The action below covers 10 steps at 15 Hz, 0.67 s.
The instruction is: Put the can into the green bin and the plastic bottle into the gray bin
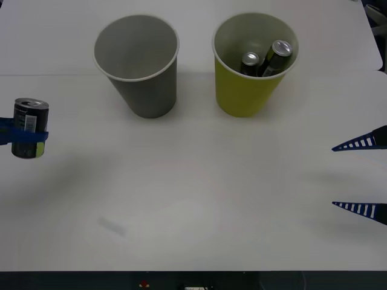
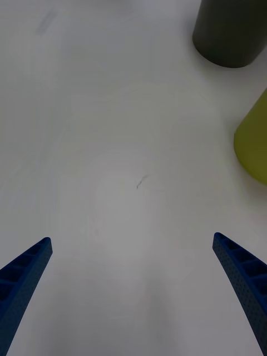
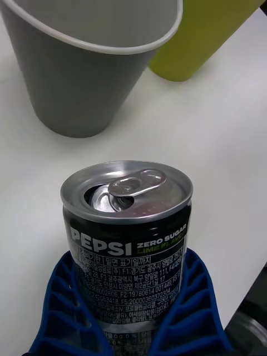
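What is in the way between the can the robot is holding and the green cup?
The gray bin is. The left gripper holds the can at the table's left edge, and the green bin stands beyond the gray one, so the can must go over or around it.

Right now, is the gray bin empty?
Yes, in the front view the gray bin shows only its bare inside, while two cans lie in the green bin.

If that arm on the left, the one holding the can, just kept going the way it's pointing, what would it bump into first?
Probably the gray bin: in the left wrist view it stands directly beyond the can held by the left gripper, with the green bin off to one side. Depth is unclear.
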Motion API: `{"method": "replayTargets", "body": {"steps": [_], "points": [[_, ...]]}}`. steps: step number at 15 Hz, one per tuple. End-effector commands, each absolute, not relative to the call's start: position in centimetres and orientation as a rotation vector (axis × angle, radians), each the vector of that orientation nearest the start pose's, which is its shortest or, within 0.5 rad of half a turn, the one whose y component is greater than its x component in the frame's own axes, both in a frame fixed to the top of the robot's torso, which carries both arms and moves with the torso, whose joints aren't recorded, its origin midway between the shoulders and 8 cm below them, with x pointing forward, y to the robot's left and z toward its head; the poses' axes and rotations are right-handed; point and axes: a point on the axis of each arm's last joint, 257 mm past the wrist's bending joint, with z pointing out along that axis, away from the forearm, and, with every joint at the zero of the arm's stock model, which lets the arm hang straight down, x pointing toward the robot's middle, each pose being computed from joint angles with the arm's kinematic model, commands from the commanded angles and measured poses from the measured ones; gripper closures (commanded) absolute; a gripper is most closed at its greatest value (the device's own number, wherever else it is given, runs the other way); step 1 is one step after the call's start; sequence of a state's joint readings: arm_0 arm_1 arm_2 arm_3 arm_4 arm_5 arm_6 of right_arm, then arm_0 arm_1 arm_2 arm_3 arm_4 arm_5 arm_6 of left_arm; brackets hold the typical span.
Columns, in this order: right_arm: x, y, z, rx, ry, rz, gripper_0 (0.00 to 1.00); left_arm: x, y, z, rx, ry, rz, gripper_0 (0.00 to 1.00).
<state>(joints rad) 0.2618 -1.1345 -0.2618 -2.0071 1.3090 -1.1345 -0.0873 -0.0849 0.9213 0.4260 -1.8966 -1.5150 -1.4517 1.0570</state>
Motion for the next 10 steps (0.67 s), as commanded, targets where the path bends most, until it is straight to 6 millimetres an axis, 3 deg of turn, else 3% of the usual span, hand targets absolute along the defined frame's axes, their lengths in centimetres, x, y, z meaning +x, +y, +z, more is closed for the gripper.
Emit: {"method": "replayTargets", "body": {"steps": [1,5,10], "points": [[34.1,-28.6,-16.7,-1.634,1.596,0.209,0.0,41.6,26.7,-7.2,0.814,2.106,-0.572,1.0],[34.1,-28.6,-16.7,-1.634,1.596,0.209,0.0,43.1,21.9,-4.1,0.827,2.101,-0.611,1.0],[34.1,-28.6,-16.7,-1.634,1.596,0.209,0.0,44.9,17.7,-1.0,0.9,2.107,-0.517,1.0]]}}
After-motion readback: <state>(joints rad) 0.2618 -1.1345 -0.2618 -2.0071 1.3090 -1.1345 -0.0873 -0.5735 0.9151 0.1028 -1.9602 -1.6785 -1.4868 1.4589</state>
